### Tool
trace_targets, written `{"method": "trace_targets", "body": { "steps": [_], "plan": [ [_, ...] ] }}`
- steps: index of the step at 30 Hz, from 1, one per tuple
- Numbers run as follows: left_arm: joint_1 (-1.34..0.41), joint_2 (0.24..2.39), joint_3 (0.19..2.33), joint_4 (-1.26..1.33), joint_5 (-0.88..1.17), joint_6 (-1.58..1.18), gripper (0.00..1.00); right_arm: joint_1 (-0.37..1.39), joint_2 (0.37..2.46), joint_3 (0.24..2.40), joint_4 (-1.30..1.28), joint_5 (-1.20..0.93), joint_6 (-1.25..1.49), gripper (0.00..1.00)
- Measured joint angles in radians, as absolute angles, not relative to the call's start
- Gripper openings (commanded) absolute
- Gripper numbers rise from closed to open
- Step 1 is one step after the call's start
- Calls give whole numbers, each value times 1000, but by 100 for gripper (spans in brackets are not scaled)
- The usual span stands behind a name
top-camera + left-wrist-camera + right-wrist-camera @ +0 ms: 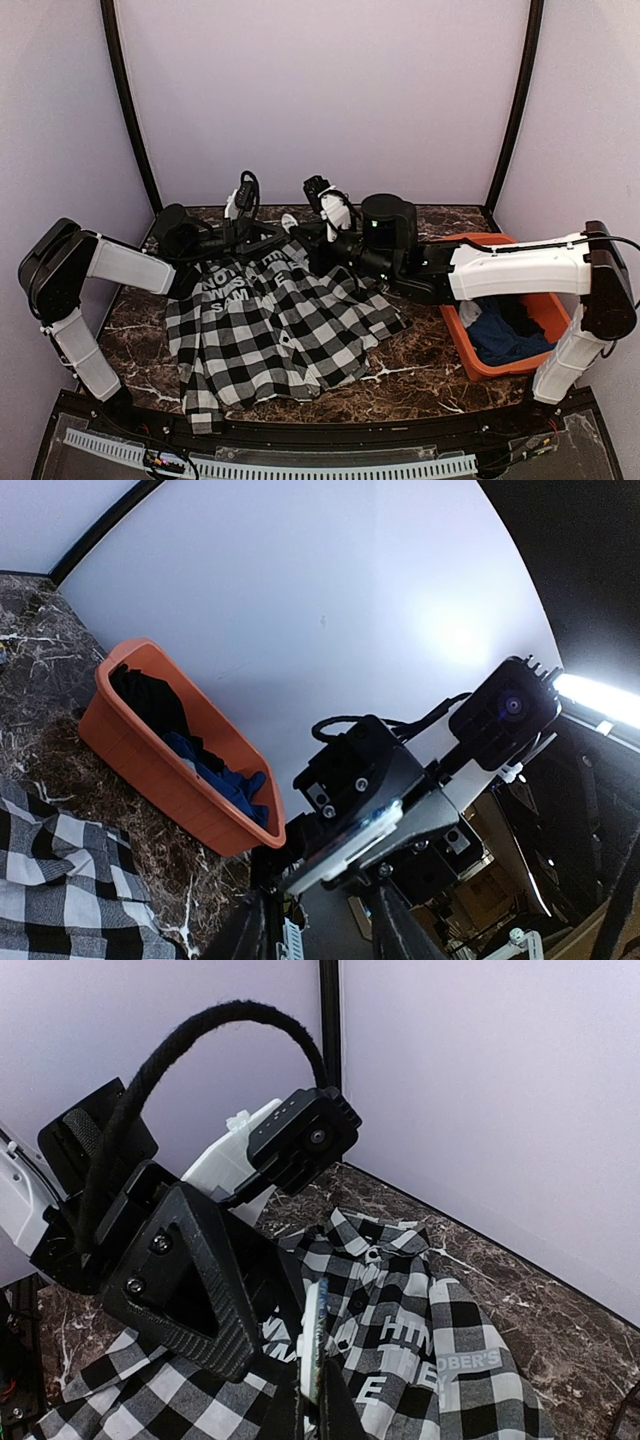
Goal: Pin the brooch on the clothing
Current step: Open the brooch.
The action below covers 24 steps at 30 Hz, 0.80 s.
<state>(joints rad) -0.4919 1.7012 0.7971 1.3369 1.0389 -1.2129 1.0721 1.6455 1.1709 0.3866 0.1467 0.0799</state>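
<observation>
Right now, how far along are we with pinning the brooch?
Done: the checked shirt lies spread on the table, lettering up. In hand: the right gripper pinches the brooch edge-on by the lettering, the left gripper open beside it. Left: fastening it into the fabric.

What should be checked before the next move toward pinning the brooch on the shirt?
1. Brooch in right fingers: ok, clamped edge-on.
2. Shirt spread on table: ok.
3. Brooch held over the shirt: ok.
4. Left fingers gripping anything: no, part open.
5. Pin open and ready: cannot tell, hidden.
</observation>
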Motion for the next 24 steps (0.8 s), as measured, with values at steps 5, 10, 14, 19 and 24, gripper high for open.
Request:
{"method": "trace_targets", "body": {
  "steps": [5,10,14,19,24],
  "plan": [
    [-492,1702,797,1337,1036,-1237,37,1072,1645,1171,387,127,87,0],
    [-482,1702,797,1336,1029,-1254,37,1072,1645,1166,389,111,83,0],
    [-474,1703,796,1337,1023,-1269,36,1072,1645,1153,389,107,82,0],
    [-468,1708,796,1336,1014,-1275,36,1072,1645,1140,388,107,81,0],
    [-467,1709,796,1336,1013,-1278,35,1072,1645,1140,387,107,79,0]
  ]
}}
